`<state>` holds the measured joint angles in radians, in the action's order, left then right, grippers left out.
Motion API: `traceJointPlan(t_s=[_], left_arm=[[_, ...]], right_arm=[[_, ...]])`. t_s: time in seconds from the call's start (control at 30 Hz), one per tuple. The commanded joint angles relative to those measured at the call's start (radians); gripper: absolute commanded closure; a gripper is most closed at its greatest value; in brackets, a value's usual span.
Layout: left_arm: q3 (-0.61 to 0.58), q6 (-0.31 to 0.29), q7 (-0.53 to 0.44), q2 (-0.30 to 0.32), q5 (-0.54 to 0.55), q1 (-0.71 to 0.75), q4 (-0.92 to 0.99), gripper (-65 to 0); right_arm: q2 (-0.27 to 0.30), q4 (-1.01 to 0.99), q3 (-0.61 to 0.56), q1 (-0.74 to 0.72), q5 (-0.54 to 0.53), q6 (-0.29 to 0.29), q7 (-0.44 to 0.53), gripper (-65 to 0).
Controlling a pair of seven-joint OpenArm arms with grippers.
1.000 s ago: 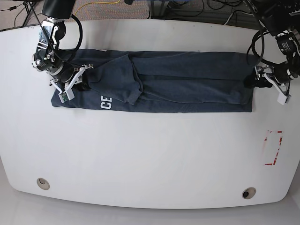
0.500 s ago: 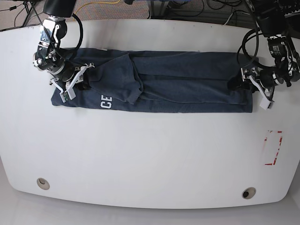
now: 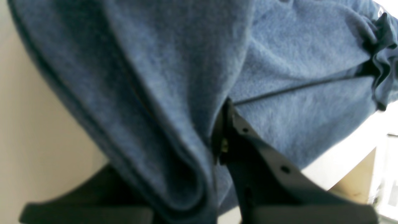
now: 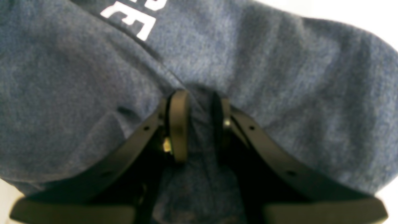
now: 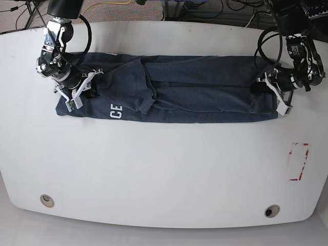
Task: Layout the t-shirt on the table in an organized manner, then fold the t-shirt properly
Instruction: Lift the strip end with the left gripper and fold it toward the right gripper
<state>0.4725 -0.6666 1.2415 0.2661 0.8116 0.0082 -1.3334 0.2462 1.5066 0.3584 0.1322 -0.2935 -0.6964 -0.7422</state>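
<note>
— What changed over the last second?

— The left gripper (image 5: 261, 87), at the right edge of the base view, slid in from beside the cloth and closed on the hem of the dark navy heathered t-shirt (image 5: 174, 89); its fingers now pinch a thick fold. The right gripper (image 5: 84, 84), upper left, hasn't budged — clamped on a bunched ridge near the white lettering (image 5: 116, 111).

— And the shirt itself?

— It lies as a long band across the upper part of the glossy white table (image 5: 164, 169).

— Risk?

— The left pinch may hold only some layers — lifting could peel the band apart. Uneven pulls would skew it.
</note>
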Motion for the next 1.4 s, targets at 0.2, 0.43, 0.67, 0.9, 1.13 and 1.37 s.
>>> traceJointPlan(t_s=[0.2,0.43,0.67,0.9,1.13,1.37], left_arm=[[-0.048,-0.002,0.005,-0.018,0.027,0.020,-0.300,-5.6],[-0.176,-0.002,0.060,-0.072,0.022,0.020,-0.475,-5.7],[-0.315,0.000,0.070,-0.147,0.010,0.019,-0.502,-6.0],[-0.407,0.000,0.065,-0.255,-0.107,0.013,-0.501,-6.1],[-0.452,0.000,0.063,-0.368,-0.232,0.009,-0.499,-6.1],[-0.452,-0.002,0.063,-0.423,-0.288,-0.023,-0.498,-6.1]], right_arm=[[0.009,0.009,0.000,0.011,0.012,-0.002,-0.029,-12.5],[0.009,0.009,0.001,0.011,0.012,-0.002,-0.029,-12.4],[0.009,0.009,0.001,0.011,0.012,-0.002,-0.029,-12.4],[0.009,0.009,0.001,0.011,0.012,-0.002,-0.029,-12.4],[0.009,0.009,0.000,0.011,0.012,-0.002,-0.029,-12.4],[0.009,0.010,0.000,0.011,0.012,-0.002,-0.029,-12.4]])
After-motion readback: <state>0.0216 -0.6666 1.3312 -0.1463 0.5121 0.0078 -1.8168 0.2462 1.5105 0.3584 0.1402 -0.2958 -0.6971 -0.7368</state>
